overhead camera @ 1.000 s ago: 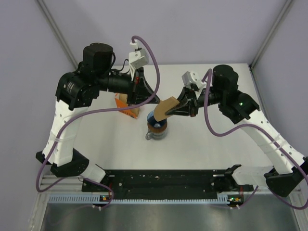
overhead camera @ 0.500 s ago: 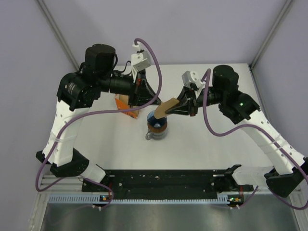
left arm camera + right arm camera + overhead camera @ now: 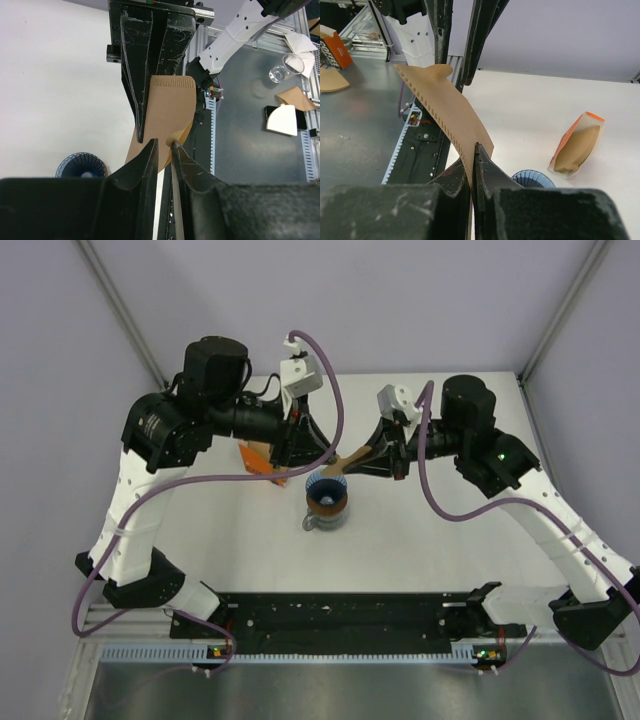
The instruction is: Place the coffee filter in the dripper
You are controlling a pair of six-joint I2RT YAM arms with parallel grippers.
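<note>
My right gripper (image 3: 350,464) is shut on the coffee filter (image 3: 335,468), a tan paper fan, and holds it in the air just above the dripper (image 3: 326,490). The right wrist view shows the filter (image 3: 445,110) pinched at its lower corner between my jaws (image 3: 474,147). The blue ribbed dripper (image 3: 532,177) sits on a grey glass jug (image 3: 324,517). My left gripper (image 3: 322,454) is narrowly open, its tips (image 3: 164,142) at the filter's far edge (image 3: 167,105). The dripper shows at lower left in the left wrist view (image 3: 82,167).
The orange-and-white pack of brown filters (image 3: 262,462) stands just left of the dripper, under my left arm, and shows in the right wrist view (image 3: 577,145). A black rail (image 3: 340,615) runs along the table's near edge.
My left gripper has opened slightly at the filter's edge. The right gripper has turned the filter more edge-on.
</note>
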